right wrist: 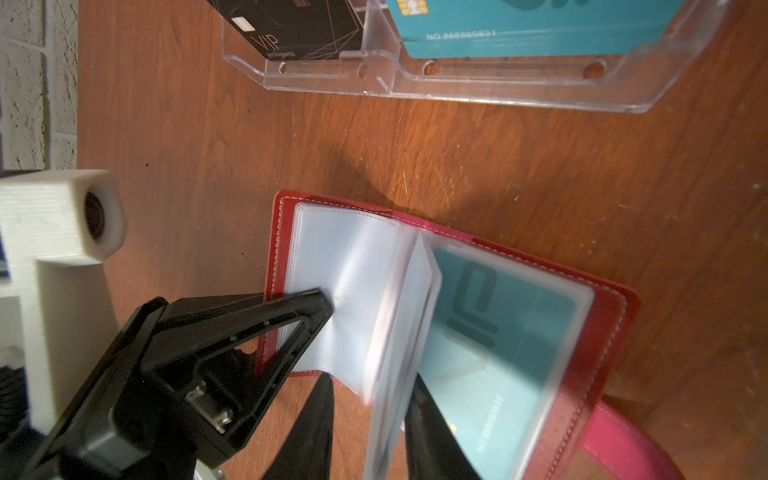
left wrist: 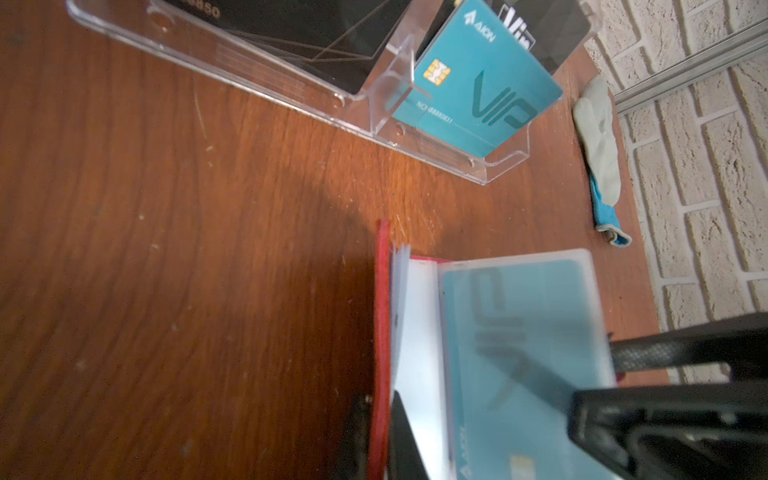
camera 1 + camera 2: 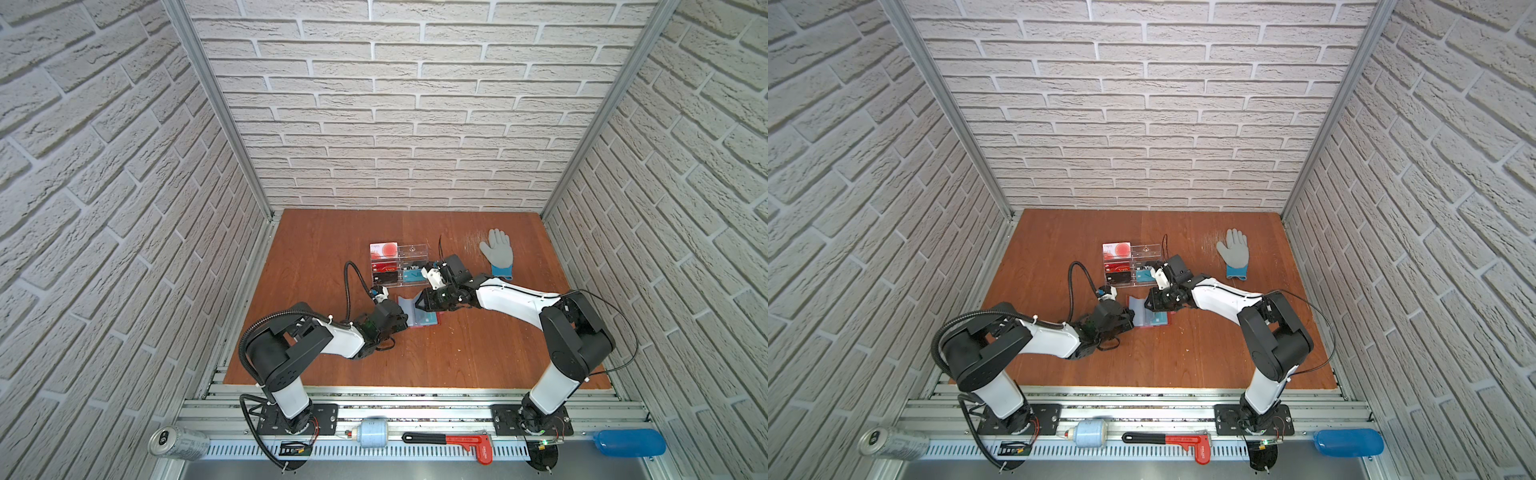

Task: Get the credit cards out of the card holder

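Teal "VIP" credit card (image 2: 523, 316) inside open red card holder (image 1: 611, 332)

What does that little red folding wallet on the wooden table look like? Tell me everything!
The red leather-like card holder lies open on the brown wooden table, with white stitching round its edge and a pink-red snap tab sticking out. Inside are frosted plastic sleeves; some stand up, and one flat sleeve shows a teal card. The left gripper pinches one flap, and the right gripper straddles the standing sleeves, jaws apart.
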Motion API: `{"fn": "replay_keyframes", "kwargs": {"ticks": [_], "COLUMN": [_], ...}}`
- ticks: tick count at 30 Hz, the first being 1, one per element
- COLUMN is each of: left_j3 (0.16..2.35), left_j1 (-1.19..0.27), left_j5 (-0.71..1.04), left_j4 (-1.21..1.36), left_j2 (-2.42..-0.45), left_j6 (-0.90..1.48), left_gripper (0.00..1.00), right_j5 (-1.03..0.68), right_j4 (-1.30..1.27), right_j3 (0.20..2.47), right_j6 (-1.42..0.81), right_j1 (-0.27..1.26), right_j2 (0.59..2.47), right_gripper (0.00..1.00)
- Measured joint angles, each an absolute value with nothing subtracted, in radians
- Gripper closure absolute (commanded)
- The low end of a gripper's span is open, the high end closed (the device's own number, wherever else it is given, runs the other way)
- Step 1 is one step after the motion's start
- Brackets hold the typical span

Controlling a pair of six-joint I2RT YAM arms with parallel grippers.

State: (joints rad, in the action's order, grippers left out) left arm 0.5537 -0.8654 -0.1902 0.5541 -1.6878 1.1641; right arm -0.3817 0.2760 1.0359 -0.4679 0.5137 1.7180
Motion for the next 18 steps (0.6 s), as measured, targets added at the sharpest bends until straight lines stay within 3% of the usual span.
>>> {"fn": "replay_keyframes", "kwargs": {"ticks": [18], "left_j3": [0.535], "left_j1": [-0.867], "left_j5": [-0.197], "left_j4": [0.577], "left_j2": [-1.686], "left_j6": [1.164], "left_gripper": [1.0], "right_j5": [-0.499], "right_j4": [0.143], "right_j3": [0.985], "right_j6": [-0.546], "right_j1": [0.487], "right_j2": [1.72], "right_gripper": [0.71]}}
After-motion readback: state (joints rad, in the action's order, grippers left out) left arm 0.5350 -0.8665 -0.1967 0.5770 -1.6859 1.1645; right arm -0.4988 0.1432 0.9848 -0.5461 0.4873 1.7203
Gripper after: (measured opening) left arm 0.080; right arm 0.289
